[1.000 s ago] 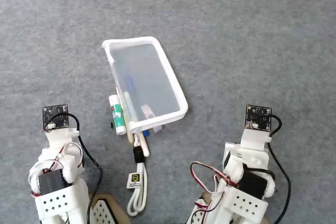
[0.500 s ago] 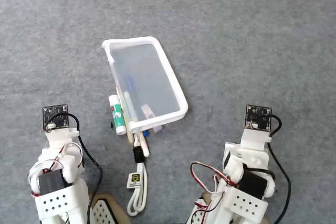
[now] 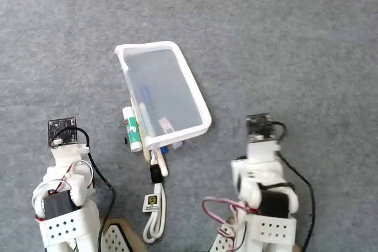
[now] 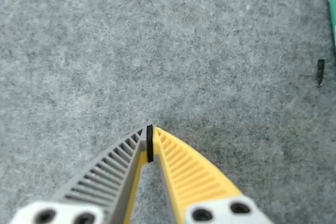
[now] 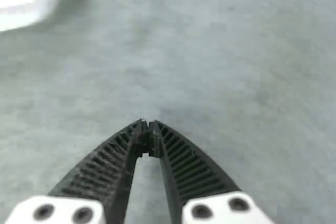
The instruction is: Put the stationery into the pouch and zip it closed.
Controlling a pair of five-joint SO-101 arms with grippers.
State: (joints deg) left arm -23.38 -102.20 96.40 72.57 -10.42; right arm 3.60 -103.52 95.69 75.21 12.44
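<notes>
The left end effector [image 4: 149,142] and right end effector [image 5: 147,137] are clenched, empty. The pouch [image 3: 195,90] lies on the tabletop [image 3: 295,57] between the arms, pens [image 3: 159,163] poking from under its edge; a clumsy nudge could scatter them.

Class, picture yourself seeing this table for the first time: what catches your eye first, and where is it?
The clear pouch with its white rim lies in the middle of the grey table, with pens showing through from underneath. A glue stick lies along its edge, and a bundled white cable lies nearer the near edge. The left pincer and right pincer are both shut above bare surface.
</notes>
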